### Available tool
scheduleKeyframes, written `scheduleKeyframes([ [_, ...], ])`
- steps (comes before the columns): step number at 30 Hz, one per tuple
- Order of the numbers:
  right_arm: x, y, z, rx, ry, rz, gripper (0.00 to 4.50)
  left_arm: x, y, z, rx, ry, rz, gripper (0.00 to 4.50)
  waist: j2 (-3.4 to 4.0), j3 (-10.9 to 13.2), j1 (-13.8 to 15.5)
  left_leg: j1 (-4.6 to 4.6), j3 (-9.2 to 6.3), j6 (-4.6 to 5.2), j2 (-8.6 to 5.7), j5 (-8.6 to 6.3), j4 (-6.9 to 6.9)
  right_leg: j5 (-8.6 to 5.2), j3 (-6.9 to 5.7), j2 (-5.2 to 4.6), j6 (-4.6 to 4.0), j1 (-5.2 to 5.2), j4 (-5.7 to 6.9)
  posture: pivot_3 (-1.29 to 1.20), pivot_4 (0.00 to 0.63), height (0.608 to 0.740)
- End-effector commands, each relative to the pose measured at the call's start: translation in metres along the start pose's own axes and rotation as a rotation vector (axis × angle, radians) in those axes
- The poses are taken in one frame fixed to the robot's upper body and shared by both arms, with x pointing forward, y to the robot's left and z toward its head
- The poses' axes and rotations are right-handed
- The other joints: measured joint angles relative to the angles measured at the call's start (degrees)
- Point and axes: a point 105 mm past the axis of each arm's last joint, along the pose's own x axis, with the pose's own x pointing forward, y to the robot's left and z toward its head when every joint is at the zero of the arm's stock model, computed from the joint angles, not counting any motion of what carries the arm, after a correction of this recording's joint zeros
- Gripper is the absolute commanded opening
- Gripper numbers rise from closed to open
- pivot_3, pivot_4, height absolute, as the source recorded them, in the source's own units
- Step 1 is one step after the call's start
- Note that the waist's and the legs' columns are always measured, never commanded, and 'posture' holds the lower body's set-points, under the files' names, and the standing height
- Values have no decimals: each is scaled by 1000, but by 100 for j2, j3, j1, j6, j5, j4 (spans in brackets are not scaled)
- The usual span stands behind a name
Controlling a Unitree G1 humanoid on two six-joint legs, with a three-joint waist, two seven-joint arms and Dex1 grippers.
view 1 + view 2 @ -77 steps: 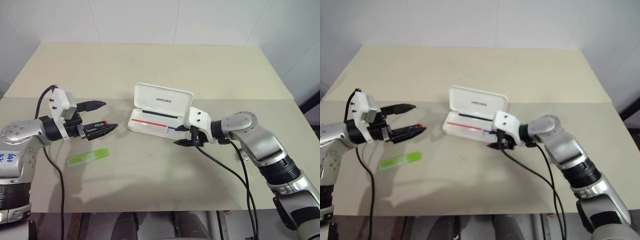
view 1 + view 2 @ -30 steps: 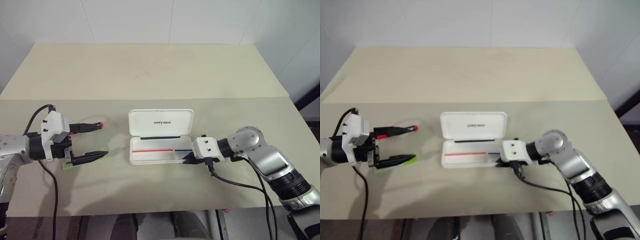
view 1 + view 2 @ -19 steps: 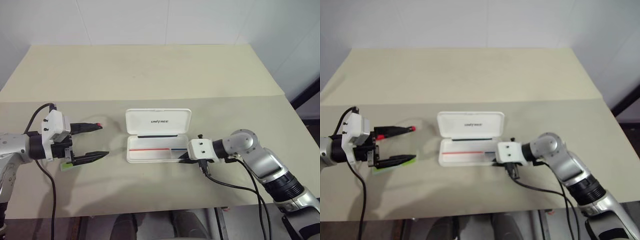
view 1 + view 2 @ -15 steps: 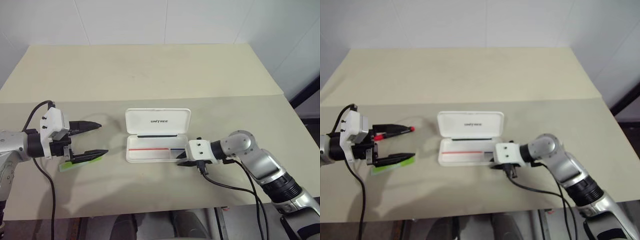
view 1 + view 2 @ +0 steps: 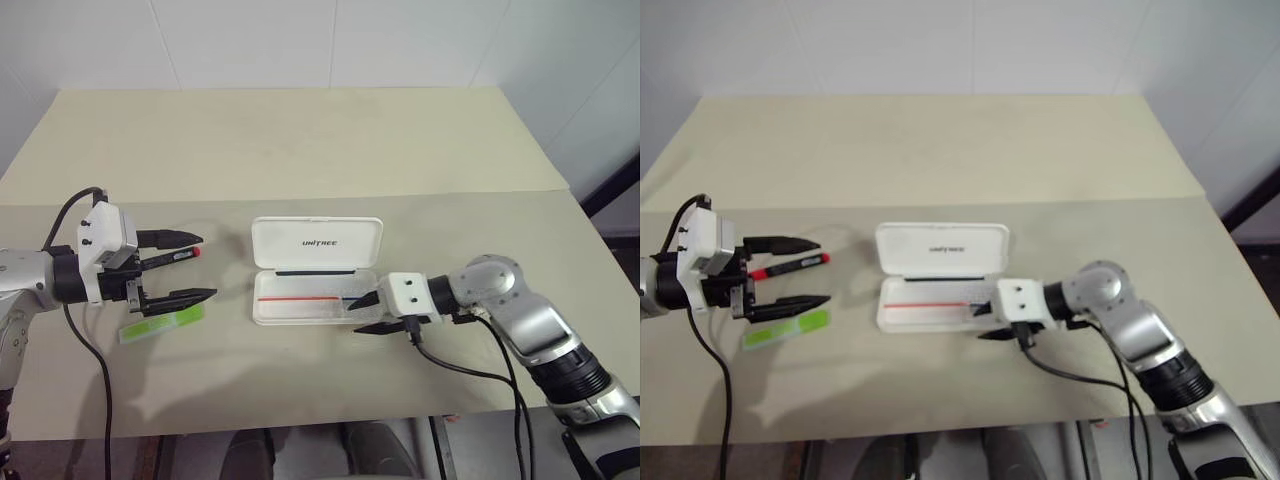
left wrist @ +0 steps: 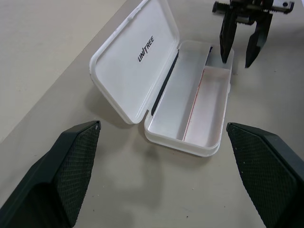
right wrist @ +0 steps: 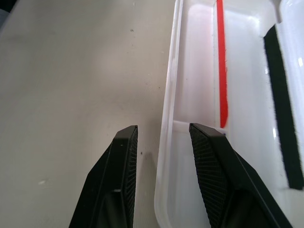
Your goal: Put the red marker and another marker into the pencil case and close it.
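The white pencil case (image 5: pixel 290 235) lies open mid-table, its "UNITREE" lid raised at the back and a red line along the base (image 6: pixel 190 109). My right gripper (image 5: pixel 365 314) is open at the case's right end. In the right wrist view its fingers straddle the front wall (image 7: pixel 166 118), one outside and one over the inside. My left gripper (image 5: pixel 205 267) hovers wide open to the left of the case, holding nothing. The red marker (image 5: pixel 790 267) lies on the table under it, red tip toward the case. The light-green marker (image 5: pixel 160 323) lies just nearer the front edge.
The beige table (image 5: pixel 300 150) has a seam running across it behind the case, with bare room beyond. Black cables (image 5: pixel 470 365) trail from both wrists toward the front edge. A white wall stands at the back.
My right gripper has closed a little at the case's right end. The left gripper stays open in about the same place. The view itself has shifted a little.
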Motion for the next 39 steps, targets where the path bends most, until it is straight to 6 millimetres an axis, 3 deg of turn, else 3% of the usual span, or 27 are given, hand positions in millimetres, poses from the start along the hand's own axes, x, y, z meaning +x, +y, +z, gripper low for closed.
scheduleKeyframes([
  [1, -22, -17, 18, -58, -67, -73, 1835, -10, 4, 3, 39, 28, 25, 4500, 0, 0, -11, 0, 0, 0, 0, 0, 0, 0, 0, 0, 0, 0, 0, 0, 150, 740],
  [5, -53, -29, 37, -63, -264, -169, 3124, -32, 11, -9, 43, 112, 82, 4500, 0, 1, -11, 1, 0, 0, 0, 0, -5, 0, 0, 0, 0, 0, -1, 0, 150, 740],
  [9, -70, -33, 50, -57, -373, -241, 4460, -52, 20, -27, 42, 222, 118, 4500, 0, 1, -8, 2, 1, 0, 1, 0, -12, -2, -2, -1, -3, 0, -4, 0, 150, 740],
  [16, -95, -57, 86, -18, -518, -392, 4460, -86, 45, -59, 55, 505, 134, 4500, 5, 4, -19, 1, 3, 0, 2, 0, -16, -4, -1, -1, -8, -8, 0, 0, 150, 740],
  [21, -97, -59, 94, -24, -516, -415, 4460, -89, 74, -72, 75, 615, 173, 4500, 4, 3, 32, 1, 5, 0, 1, 1, -34, -10, -6, -1, -16, -13, -2, 0, 150, 740],
  [27, -91, -53, 92, -19, -497, -422, 4460, -66, 100, -86, 86, 640, 183, 4500, 5, 3, 153, -9, 10, 0, 0, 1, -39, -19, -6, 0, -10, -26, 1, 0, 150, 740],
  [37, -95, -48, 92, -6, -485, -471, 4460, -19, 112, -98, 70, 621, 139, 4500, 2, 2, 223, -9, 10, 0, 0, 1, -12, -20, -4, 1, -7, -24, 27, 0, 150, 740],
  [39, -96, -48, 93, -4, -484, -477, 4500, -15, 113, -101, 64, 623, 141, 3948, 4, 0, 276, -5, 10, 0, -1, 1, -4, -20, -4, 1, -6, -20, 33, 0, 150, 740],
])
